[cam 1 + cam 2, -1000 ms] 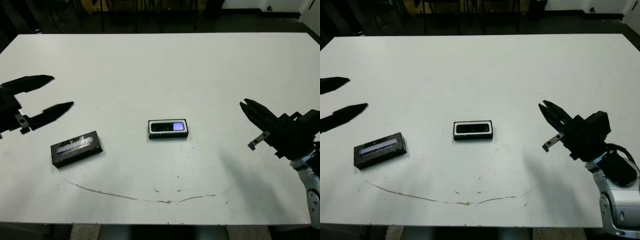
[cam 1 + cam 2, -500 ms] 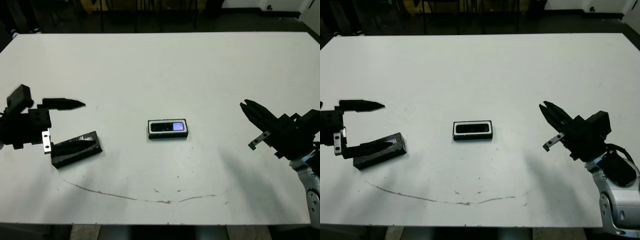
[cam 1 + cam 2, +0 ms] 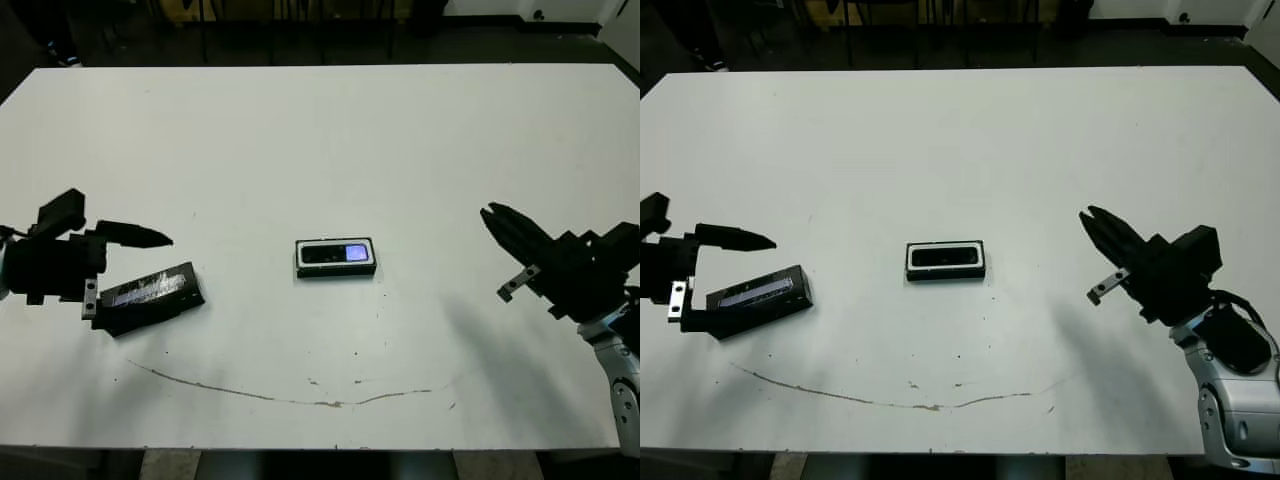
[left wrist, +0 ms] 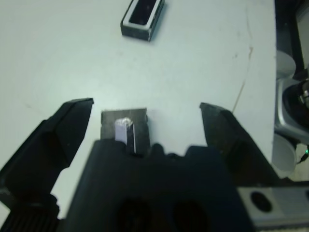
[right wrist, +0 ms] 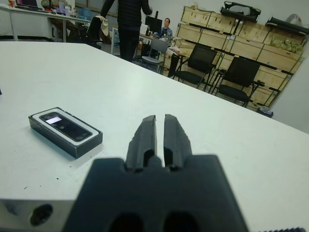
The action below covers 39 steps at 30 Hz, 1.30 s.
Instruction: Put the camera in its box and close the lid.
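From where I stand, the small slim black bar of a camera (image 3: 337, 254), its little screen lit bluish, already lies inside the shallow black-walled, white-lined box (image 3: 337, 271) near the middle of the white surface (image 3: 330, 140), so what remains is the lid. That flat black slab with the streaky silver print (image 3: 150, 296) lies well off to the robot's left, its long axis running roughly across the surface and tilted a little. The left end effector (image 3: 112, 270) is right at the lid's outer end with its two black fingers spread wide, one on either side of the slab as the wrist view shows, not yet touching it as far as I can tell. The right end effector (image 3: 506, 232) hovers far off on the other side, fingers pressed together and holding nothing. The left arm is plainly the nearer one for the lid.
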{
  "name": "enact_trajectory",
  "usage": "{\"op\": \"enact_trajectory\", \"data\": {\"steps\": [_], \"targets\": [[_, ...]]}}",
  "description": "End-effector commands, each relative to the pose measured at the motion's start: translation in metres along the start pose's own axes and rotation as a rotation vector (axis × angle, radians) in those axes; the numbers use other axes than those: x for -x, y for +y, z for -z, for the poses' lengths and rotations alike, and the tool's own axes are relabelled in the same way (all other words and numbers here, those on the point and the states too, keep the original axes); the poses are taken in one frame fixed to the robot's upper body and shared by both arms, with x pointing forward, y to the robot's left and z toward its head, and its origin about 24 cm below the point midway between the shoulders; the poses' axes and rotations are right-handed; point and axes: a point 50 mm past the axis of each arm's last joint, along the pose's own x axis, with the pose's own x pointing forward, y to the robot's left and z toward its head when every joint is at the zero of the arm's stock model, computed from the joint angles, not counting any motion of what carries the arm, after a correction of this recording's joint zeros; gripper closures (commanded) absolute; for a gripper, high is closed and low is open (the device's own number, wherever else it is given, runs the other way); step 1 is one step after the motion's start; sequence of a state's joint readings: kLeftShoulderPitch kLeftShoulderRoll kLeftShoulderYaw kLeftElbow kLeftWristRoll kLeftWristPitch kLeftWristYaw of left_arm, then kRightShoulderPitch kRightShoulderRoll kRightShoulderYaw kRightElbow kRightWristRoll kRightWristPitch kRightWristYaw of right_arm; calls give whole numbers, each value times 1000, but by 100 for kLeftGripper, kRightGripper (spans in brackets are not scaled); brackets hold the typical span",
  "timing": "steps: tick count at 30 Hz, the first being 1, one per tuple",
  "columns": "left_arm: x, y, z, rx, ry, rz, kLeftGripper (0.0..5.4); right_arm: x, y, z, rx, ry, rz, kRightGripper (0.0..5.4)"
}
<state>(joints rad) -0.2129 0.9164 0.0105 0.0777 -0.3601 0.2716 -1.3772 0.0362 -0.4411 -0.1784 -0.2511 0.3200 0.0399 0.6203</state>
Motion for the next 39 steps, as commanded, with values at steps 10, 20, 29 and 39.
{"op": "enact_trajectory", "data": {"steps": [10, 20, 29, 39], "targets": [[-4, 1, 14, 113, 37, -16, 1, 4, 1, 6, 9, 48, 17, 540], [-8, -2, 23, 115, 73, -19, 1, 6, 1, 5, 5, 55, 20, 540], [-7, -1, 39, 177, 87, -8, 1, 6, 1, 7, -13, 47, 10, 540], [0, 2, 57, 248, 115, 12, 1, 8, 0, 9, -14, 32, 1, 540]]}}
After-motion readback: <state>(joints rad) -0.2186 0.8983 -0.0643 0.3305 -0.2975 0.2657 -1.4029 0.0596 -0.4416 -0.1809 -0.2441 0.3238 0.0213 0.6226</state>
